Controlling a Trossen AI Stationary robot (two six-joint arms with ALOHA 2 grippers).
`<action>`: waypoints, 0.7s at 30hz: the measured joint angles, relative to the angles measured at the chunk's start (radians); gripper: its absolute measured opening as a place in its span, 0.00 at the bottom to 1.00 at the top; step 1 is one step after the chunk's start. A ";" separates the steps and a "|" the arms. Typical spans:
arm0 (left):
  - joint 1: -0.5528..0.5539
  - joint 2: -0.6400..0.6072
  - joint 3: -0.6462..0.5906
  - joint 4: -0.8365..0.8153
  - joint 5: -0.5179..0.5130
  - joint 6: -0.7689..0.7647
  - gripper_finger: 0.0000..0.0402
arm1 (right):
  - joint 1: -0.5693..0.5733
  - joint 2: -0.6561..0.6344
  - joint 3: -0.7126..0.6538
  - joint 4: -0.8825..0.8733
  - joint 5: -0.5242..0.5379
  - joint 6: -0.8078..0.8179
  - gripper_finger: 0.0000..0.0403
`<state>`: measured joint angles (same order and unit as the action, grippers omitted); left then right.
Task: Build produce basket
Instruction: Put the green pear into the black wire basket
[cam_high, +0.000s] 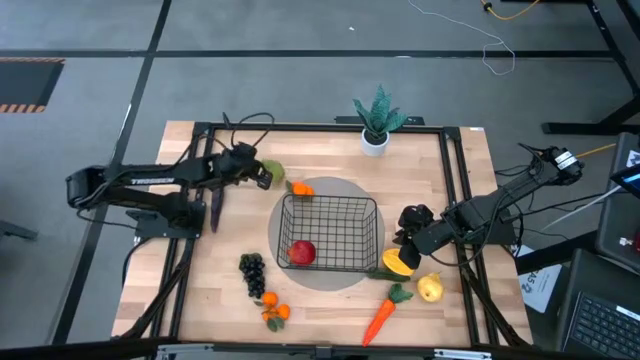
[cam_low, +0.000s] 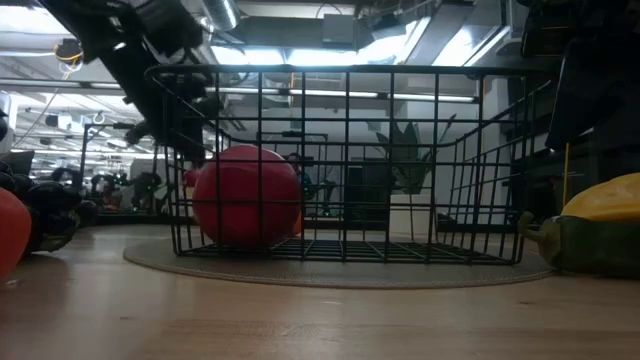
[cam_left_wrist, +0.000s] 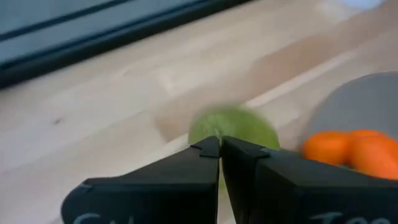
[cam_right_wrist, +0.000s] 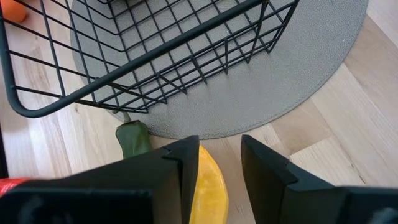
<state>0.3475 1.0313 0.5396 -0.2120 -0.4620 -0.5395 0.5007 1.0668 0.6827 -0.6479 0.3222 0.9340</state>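
The black wire basket (cam_high: 352, 212) stands on a grey round mat (cam_high: 330, 188) at the table's middle, with the red apple (cam_high: 302, 252) inside it. My left gripper (cam_high: 264, 180) is shut at the green pear (cam_left_wrist: 233, 126), which lies left of the basket's far corner beside two oranges (cam_left_wrist: 351, 149). My right gripper (cam_right_wrist: 221, 149) is open, pointing down over the yellow-orange squash (cam_right_wrist: 208, 186) at the basket's near right corner. A long green vegetable lies by the mat's edge. My left gripper's shut fingertips (cam_left_wrist: 211, 149) stand right before the green pear's near side (cam_left_wrist: 233, 134). The fingers hide the spot, so I cannot tell whether they touch it. My right gripper's one finger (cam_right_wrist: 180, 163) stands over the squash's yellow side; I cannot tell whether it touches.
Black grapes (cam_high: 252, 272) and two oranges (cam_high: 273, 312) lie near left. A carrot (cam_high: 380, 318) and a yellow pear (cam_high: 430, 288) lie near right. A potted plant (cam_high: 377, 122) stands at the far edge. A black frame rail (cam_high: 455, 200) runs round the table.
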 joint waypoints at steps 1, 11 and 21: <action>-0.009 -0.014 0.000 0.010 0.000 0.009 0.00 | 0.000 0.000 0.000 0.000 0.000 0.000 0.27; -0.087 -0.065 0.002 0.060 -0.028 0.053 0.00 | 0.000 0.000 0.000 0.000 0.000 0.000 0.27; -0.140 -0.090 0.002 0.267 -0.023 0.158 0.00 | 0.000 0.000 0.000 0.000 0.000 0.000 0.27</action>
<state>0.2077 0.9411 0.5415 0.0554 -0.4846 -0.3819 0.5007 1.0668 0.6827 -0.6479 0.3222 0.9340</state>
